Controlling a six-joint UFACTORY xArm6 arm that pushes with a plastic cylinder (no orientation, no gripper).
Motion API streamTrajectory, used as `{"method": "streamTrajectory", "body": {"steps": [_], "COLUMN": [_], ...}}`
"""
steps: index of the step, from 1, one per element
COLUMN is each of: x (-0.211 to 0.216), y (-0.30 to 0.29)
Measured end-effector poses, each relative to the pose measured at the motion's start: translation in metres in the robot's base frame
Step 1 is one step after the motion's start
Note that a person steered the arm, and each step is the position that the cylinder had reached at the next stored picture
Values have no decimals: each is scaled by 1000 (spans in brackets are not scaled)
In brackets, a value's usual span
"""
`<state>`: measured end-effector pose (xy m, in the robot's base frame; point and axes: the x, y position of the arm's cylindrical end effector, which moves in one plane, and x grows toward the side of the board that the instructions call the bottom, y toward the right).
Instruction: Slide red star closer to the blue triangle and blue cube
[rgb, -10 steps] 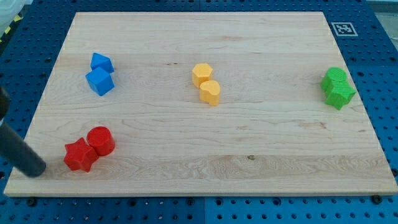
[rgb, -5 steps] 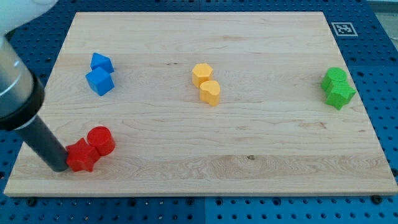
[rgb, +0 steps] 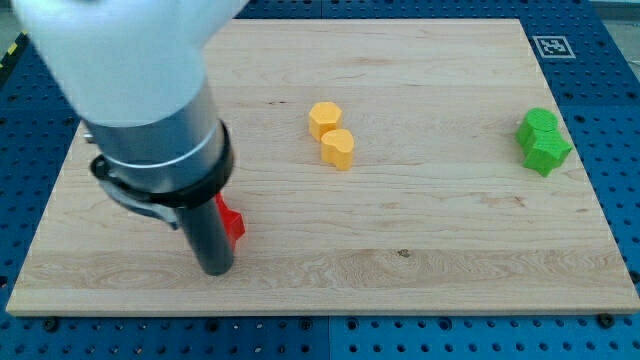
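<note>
My arm and rod fill the view's left side. My tip (rgb: 217, 268) rests on the board near the bottom left. A sliver of a red block (rgb: 233, 224) shows just right of the rod, touching it; its shape cannot be made out. The blue triangle, the blue cube and the other red block are hidden behind the arm.
Two yellow blocks (rgb: 331, 134) sit touching near the board's middle top. Two green blocks (rgb: 542, 141) sit touching at the view's right. A fiducial marker (rgb: 553, 45) is at the board's top right corner. The wooden board's bottom edge (rgb: 400, 305) runs close below my tip.
My tip has moved right from the board's left edge, past where the red blocks lay. The arm now covers the blue blocks and most of the red ones.
</note>
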<state>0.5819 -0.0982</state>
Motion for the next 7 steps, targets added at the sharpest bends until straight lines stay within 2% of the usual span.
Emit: {"method": "streamTrajectory", "body": {"steps": [1, 3, 4, 5, 7], "x": [-7, 2, 20, 7, -37], "y": [20, 18, -27, -49, 5]}}
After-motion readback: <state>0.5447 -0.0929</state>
